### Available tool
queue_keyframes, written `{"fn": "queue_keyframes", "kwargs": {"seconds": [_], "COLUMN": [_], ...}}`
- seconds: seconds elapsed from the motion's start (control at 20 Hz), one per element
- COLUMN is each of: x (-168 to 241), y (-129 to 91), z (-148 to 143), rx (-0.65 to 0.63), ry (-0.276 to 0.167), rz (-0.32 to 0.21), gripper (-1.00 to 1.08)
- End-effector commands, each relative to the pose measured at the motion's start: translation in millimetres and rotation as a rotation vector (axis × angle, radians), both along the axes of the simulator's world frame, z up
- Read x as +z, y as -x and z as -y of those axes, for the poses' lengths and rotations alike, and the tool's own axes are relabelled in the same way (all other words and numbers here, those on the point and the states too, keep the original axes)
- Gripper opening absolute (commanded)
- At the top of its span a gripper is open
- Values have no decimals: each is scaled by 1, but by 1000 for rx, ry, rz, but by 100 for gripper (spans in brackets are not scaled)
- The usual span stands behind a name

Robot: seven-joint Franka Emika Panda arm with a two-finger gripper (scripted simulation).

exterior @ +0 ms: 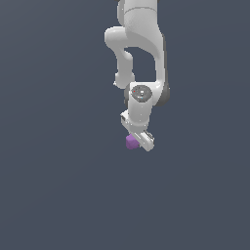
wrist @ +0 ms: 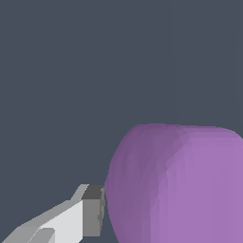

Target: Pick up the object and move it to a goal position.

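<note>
Against one visible finger pad (wrist: 92,211) sits the purple block (wrist: 175,185); clamped or not, I cannot tell.

Your white arm (exterior: 139,44) hangs down from the top of the exterior view, wrist tilted, gripper (exterior: 135,141) pointing downward. In the wrist view, one grey fingertip (wrist: 93,211) presses the purple block (wrist: 175,185).

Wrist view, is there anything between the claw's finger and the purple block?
Nothing; the finger sits right against the purple block, shown in the wrist view.
</note>
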State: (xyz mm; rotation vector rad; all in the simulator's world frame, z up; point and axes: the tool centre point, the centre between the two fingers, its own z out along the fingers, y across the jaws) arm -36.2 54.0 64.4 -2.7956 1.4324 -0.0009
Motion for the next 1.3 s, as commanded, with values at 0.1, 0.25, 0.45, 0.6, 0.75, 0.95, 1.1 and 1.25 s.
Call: {"fn": "queue_keyframes", "kwargs": {"seconds": [0.1,0.25,0.45,0.6,0.75,0.95,1.1,1.25], "x": [-1,0,6,16,30,55,77,100], "y": [0,0,-3,-8,-14,-26,-37,-49], "z": [0,0,5,13,25,46,64,83], "rx": [0,0,0,0,0,-1,-1,-1], "ry": [0,0,0,0,0,0,0,0], "rz": [-1,0,0,0,0,0,0,0], "gripper": [-100,-100,-100,-100,-100,-100,-100,-100]}}
